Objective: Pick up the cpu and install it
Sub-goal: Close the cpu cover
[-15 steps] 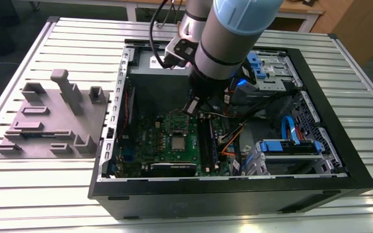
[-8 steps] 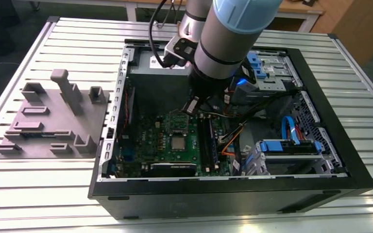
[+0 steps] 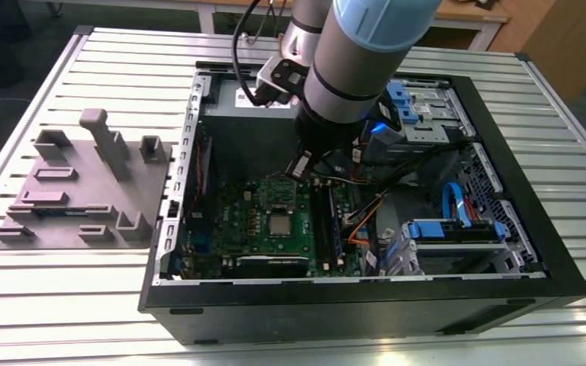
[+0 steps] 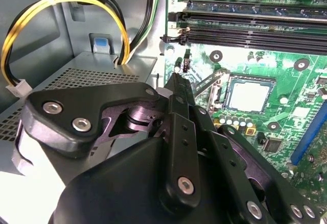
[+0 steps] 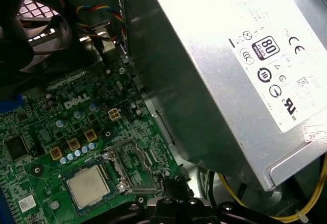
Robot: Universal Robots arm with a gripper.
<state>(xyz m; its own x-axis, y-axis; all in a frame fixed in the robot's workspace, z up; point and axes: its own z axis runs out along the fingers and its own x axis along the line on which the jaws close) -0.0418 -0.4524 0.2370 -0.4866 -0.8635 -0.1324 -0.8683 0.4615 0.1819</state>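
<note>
While my arm (image 3: 359, 69) reaches into the open case (image 3: 537, 252), I see the cpu (image 3: 278, 223) seated in its socket on the green board (image 3: 232, 221), at about 7 o'clock from the gripper (image 4: 177, 83) in the exterior view. Its fingers are pressed together, holding nothing, above the board near the socket.

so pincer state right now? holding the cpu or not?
Pincer: shut, empty, fingertips together above the motherboard. The cpu sits in its socket, apart from the pincer.
</note>
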